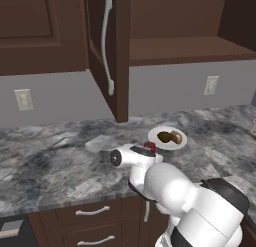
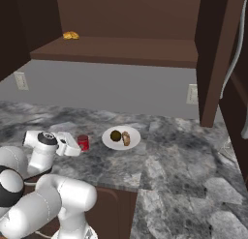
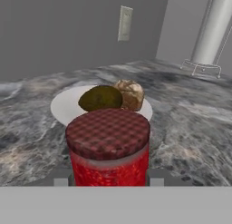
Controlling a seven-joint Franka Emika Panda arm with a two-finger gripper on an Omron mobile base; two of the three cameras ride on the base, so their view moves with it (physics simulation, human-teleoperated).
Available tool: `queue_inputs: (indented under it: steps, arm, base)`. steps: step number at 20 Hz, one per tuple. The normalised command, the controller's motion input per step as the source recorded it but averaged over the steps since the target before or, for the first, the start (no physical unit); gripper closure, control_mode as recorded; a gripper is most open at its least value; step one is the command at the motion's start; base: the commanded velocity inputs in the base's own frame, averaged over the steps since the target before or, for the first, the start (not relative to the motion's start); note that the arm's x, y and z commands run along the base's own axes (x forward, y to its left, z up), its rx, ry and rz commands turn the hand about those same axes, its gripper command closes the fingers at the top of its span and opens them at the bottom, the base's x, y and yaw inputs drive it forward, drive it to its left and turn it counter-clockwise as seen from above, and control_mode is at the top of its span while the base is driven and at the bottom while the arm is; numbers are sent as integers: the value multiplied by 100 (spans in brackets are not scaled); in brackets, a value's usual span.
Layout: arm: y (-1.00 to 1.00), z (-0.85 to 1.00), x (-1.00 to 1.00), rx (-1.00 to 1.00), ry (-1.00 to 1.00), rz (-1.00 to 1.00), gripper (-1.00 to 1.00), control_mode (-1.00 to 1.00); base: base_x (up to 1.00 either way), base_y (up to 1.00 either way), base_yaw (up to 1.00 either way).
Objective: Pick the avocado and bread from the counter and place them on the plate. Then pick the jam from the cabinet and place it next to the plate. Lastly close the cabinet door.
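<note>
I have the jam (image 3: pixel 108 150) clamped between my fingers (image 3: pixel 156 177), one on each flank of the jar, low on its body, well under the checked lid. My gripper (image 2: pixel 80 147) sits low over the counter (image 2: pixel 184 151) just beside the plate (image 2: pixel 109 142), on the plate's left side; the plate already carries the avocado (image 2: pixel 115 135) and the bread (image 2: pixel 126 138), which lie touching each other. I cannot tell whether the jar's base rests on the stone or hangs just above it.

I judge the jar to be rigid, smooth-sided and fairly heavy for its size, probably glass, so it could slip if my squeeze slackens and break if dropped. The straight round wall is the right place to hold; the lid is wider and would give a poorer seat. Above the plate the cabinet door (image 1: pixel 111 56) stands open.
</note>
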Motion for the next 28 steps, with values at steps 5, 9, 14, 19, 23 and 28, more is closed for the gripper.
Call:
queue_inputs:
  steps: [5,9,14,19,23,28]
  arm:
    - [0,-10,3,0,-2,0,100,-100]
    - [0,-10,0,0,-2,0,100,-100]
    - [0,-11,0,0,-4,0,100,-100]
    - [0,-17,1,0,-4,0,100,-100]
    - [0,-15,3,0,-3,0,100,-100]
    - [0,-14,2,0,-1,0,100,-100]
  base:
    - [0,0,0]
    - [0,0,0]
    - [0,0,0]
    - [0,0,0]
    - [0,0,0]
    - [0,0,0]
